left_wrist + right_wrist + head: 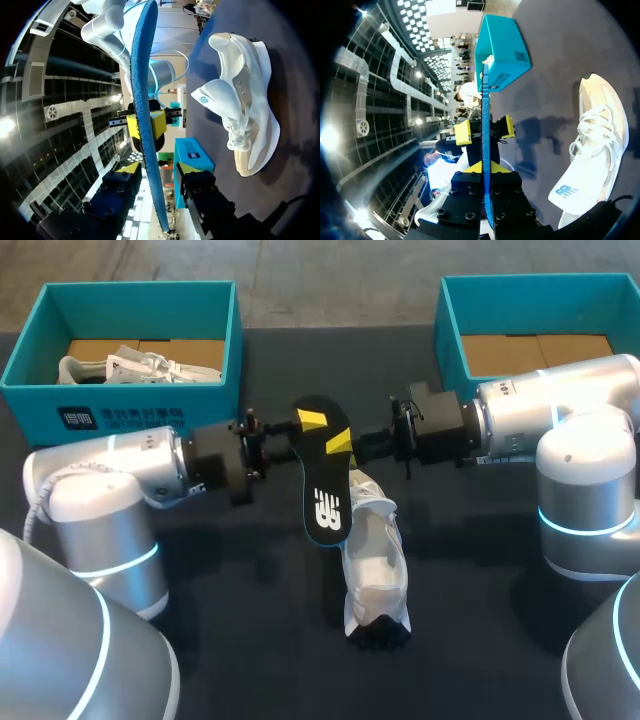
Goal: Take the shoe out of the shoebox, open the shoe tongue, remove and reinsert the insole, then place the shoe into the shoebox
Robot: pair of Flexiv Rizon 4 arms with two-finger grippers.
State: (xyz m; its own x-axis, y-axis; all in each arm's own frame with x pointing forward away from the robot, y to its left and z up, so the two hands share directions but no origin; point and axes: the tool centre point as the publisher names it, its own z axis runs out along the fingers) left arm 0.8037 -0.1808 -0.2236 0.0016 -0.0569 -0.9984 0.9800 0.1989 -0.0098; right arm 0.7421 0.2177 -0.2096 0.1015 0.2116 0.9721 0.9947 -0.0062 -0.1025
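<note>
Dark counter (200, 570): insole (325, 490) aloft over the white shoe (375, 560), right claw (483, 172) clenched on it, left claw (157, 169) released around it, likely mid-handover ahead of reinsertion.

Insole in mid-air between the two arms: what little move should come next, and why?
Probably the left gripper closes on the insole: its fingers stand open around it, while only the right gripper grips it. A second hold would steady it for going back into the shoe.
</note>
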